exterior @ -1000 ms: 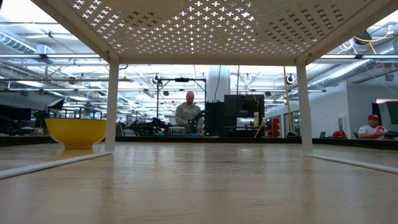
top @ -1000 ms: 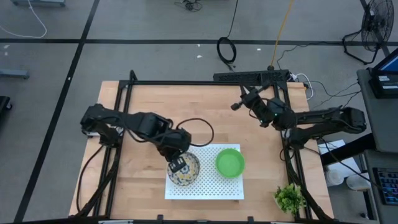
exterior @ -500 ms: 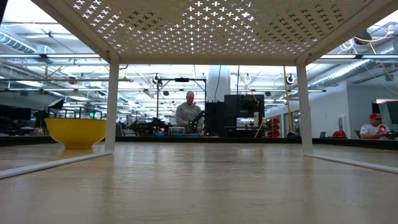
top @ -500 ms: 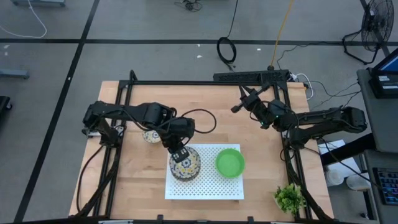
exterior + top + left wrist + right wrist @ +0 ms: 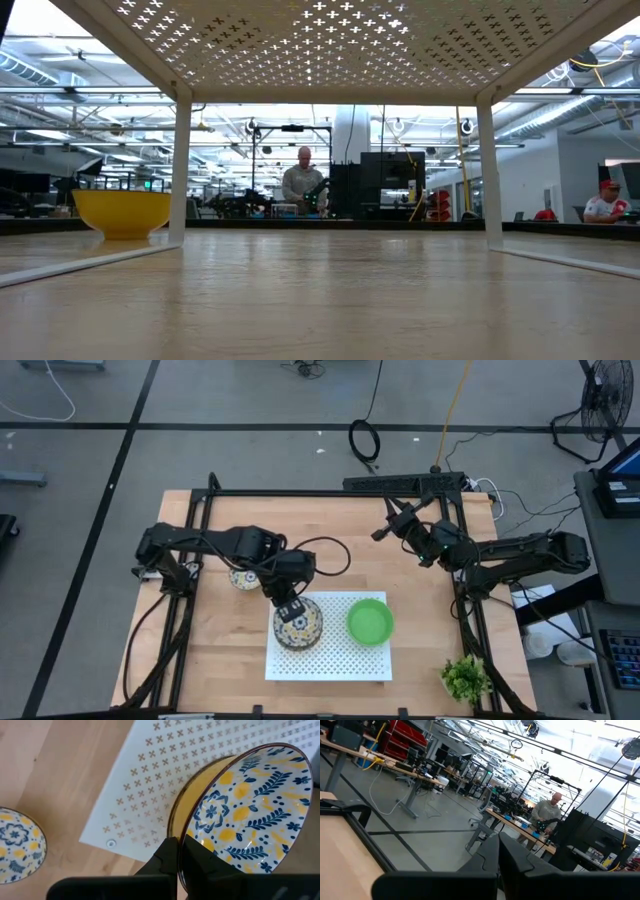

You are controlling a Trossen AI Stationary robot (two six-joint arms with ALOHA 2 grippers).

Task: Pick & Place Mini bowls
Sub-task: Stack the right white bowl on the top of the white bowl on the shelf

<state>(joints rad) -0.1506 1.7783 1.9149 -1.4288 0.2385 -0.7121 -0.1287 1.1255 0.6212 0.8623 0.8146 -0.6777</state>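
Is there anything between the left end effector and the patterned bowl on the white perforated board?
Nothing visible stands between them. The left end effector is shut on the rim of the patterned bowl, over the white perforated board. The green bowl sits apart beside it, and a second patterned bowl lies off the board.

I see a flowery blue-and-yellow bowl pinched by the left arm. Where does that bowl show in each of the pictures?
High view: the patterned bowl sits at the left end of the white perforated board, under the left tool.
Low view: not in it.
Left wrist view: fills the right side, rim pinched by the tool.
Right wrist view: not in it.
Shared landmark: the white perforated board.
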